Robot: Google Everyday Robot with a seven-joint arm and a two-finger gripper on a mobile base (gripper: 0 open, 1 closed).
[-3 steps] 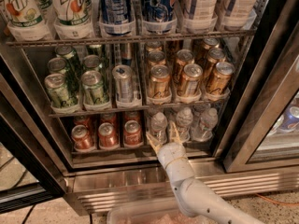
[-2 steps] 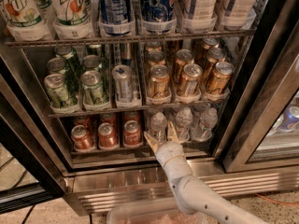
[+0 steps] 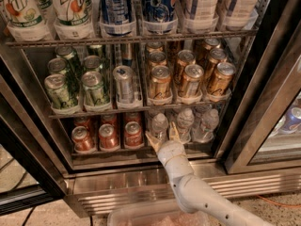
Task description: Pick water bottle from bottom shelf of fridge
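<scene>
Hand open at the front of the bottom shelf of the fridge, fingers spread either side of the water bottle, red cans just beside it.

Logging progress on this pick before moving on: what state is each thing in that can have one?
fridge: door open.
gripper: open, at the front of the bottom shelf, fingers either side of the water bottle.
water bottle: upright, capped, standing on the shelf, not lifted.
red cans: upright, in rows left of the bottle.
</scene>
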